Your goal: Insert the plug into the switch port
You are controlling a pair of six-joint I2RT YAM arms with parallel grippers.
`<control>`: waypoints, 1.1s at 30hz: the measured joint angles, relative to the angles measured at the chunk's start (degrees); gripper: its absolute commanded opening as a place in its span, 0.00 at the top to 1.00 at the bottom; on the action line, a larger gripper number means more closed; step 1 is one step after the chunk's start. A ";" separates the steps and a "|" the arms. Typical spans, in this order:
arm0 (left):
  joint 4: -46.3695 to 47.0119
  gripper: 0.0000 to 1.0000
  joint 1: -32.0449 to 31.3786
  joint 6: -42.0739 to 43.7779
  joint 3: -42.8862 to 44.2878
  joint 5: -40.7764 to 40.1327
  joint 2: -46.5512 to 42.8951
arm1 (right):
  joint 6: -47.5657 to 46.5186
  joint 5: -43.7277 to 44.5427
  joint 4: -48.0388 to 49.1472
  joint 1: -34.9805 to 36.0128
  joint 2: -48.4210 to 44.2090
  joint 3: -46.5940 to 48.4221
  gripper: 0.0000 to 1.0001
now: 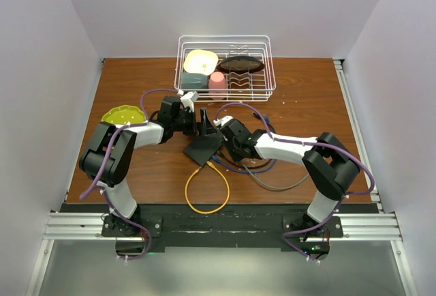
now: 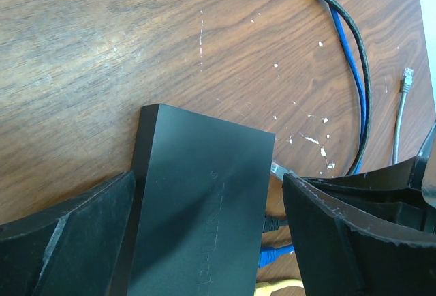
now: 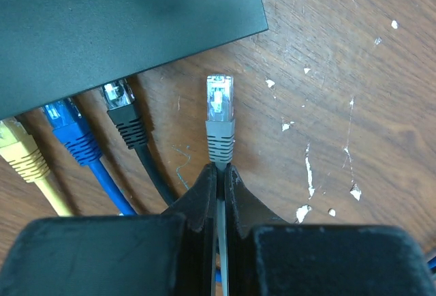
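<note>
- Switch (image 1: 203, 148): a flat dark box near the tabletop's centre, slightly toward the near edge. The moulded lettering on its top is illegible.
- Switch port: in the narrow edge facing the plugs; the socket itself is hidden.
- Yellow plug (image 3: 20, 149), blue plug (image 3: 68, 129) and black plug (image 3: 122, 108) meet that edge.
- Right gripper (image 3: 219, 173): clamped on the grey plug (image 3: 219, 115), whose tip stops just short of the edge.
- Left gripper (image 2: 208, 176): jaws spread, straddling the switch.

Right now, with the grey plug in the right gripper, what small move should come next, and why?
Probably ease the right gripper forward: its grey plug points at the switch edge but sits short of it, beside the black plug.
</note>
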 measured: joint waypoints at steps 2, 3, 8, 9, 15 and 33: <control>-0.02 0.06 -0.02 0.00 0.00 -0.02 0.00 | -0.28 -0.02 -0.02 0.00 0.02 0.09 1.00; -0.02 0.06 -0.02 0.00 0.00 -0.02 0.00 | -0.37 -0.04 -0.04 0.00 0.02 0.15 1.00; -0.02 0.07 -0.04 0.00 0.00 -0.09 0.00 | -0.83 -0.42 0.00 0.00 0.02 0.37 1.00; -0.02 0.07 -0.04 0.00 0.00 -0.09 0.00 | -0.92 -0.63 0.02 0.00 0.02 0.39 1.00; -0.02 0.09 -0.04 0.02 0.00 -0.09 0.11 | -1.20 -1.73 0.04 0.00 0.02 0.96 1.00; -0.04 0.14 -0.04 0.24 0.74 -0.07 1.73 | -1.33 -4.13 0.44 0.13 1.22 1.88 1.00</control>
